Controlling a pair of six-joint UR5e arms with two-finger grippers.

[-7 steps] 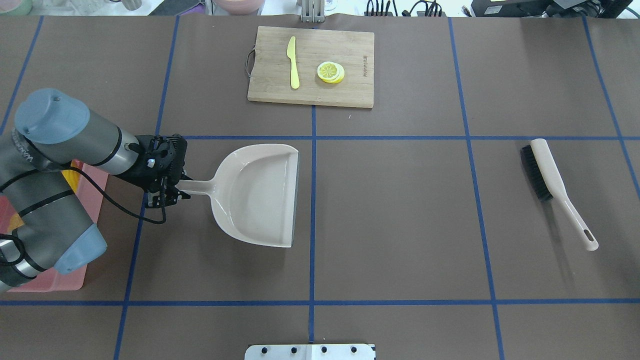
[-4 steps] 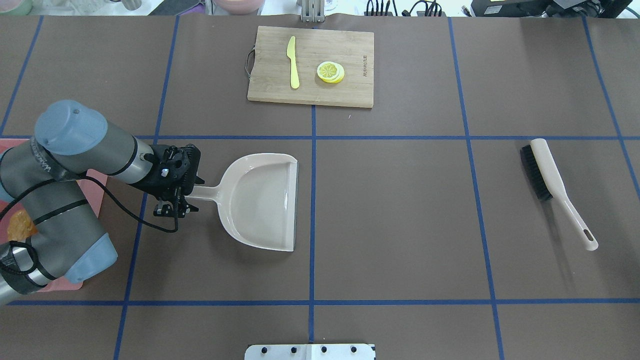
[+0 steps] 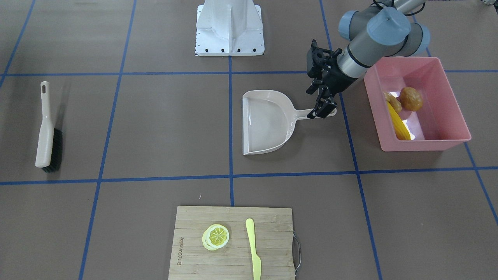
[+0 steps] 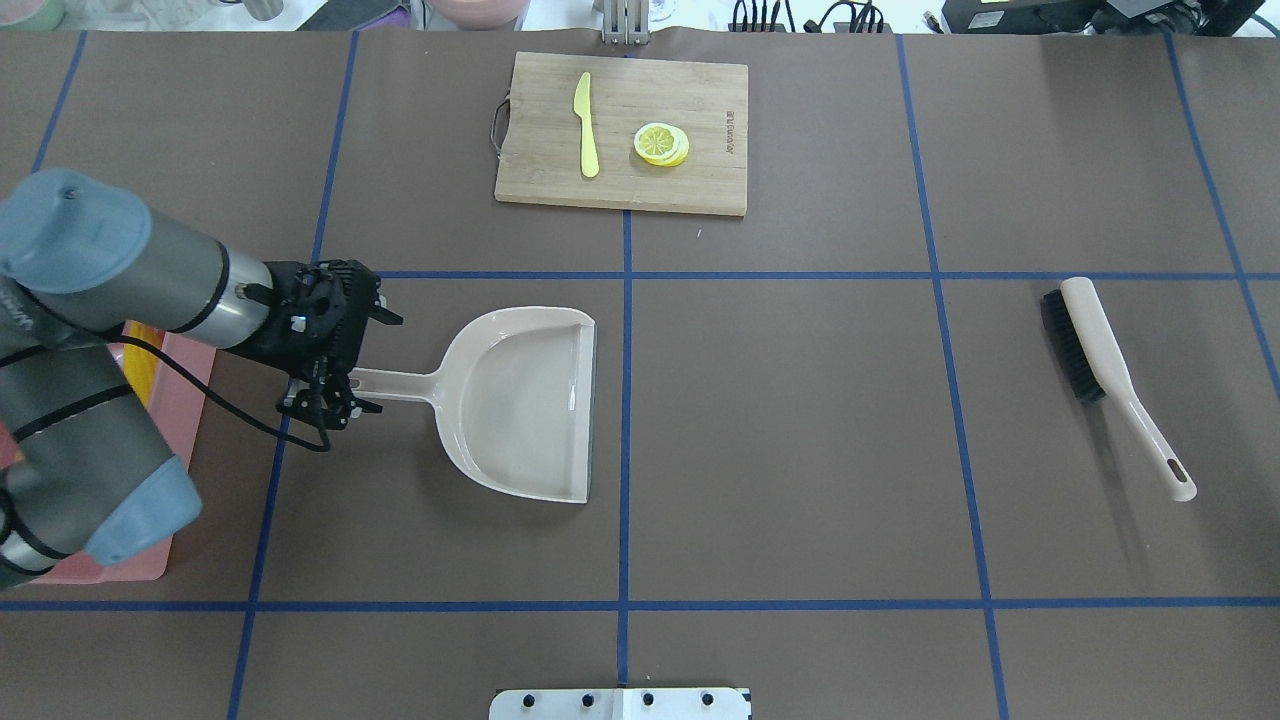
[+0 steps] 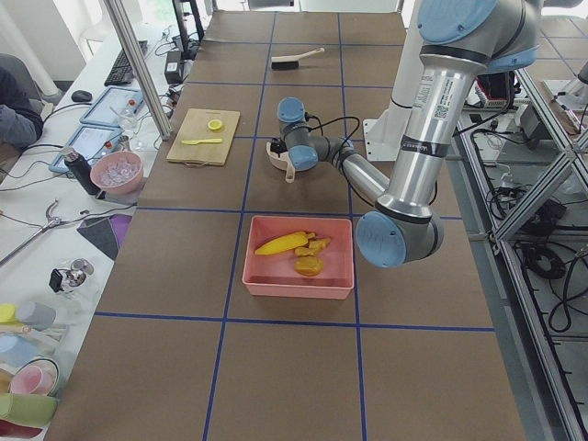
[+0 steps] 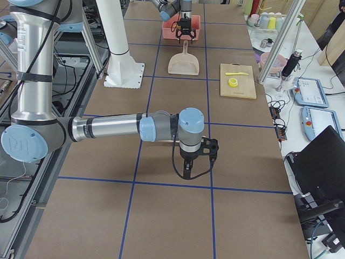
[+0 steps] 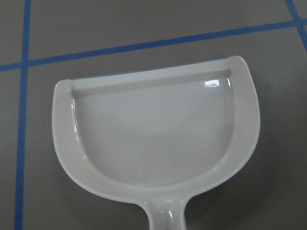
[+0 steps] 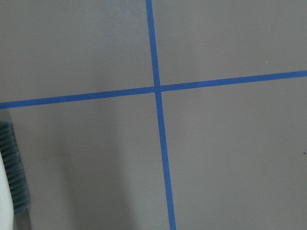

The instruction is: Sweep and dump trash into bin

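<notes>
The trash lies in the pink bin (image 3: pixel 424 144): the yellow corn cob (image 3: pixel 397 122), the brown potato (image 3: pixel 411 99) and the tan ginger root (image 3: pixel 392 102). In the overhead view my left arm covers most of the bin (image 4: pixel 185 375). The beige dustpan (image 4: pixel 520 400) lies flat and empty on the table. My left gripper (image 4: pixel 333 398) is open at the end of the dustpan's handle (image 4: pixel 395 382), between dustpan and bin. My right gripper (image 6: pixel 186 166) shows only in the exterior right view, hanging over bare table; it is open.
A beige hand brush (image 4: pixel 1095 345) with black bristles lies at the right. A wooden cutting board (image 4: pixel 700 150) at the far middle carries a pale yellow knife (image 4: pixel 586 125) and lemon slices (image 4: pixel 661 143). Blue tape lines cross the brown table.
The dustpan came down from a raised tilt and now lies flat. My left gripper has let go of the handle and lifted above it.
</notes>
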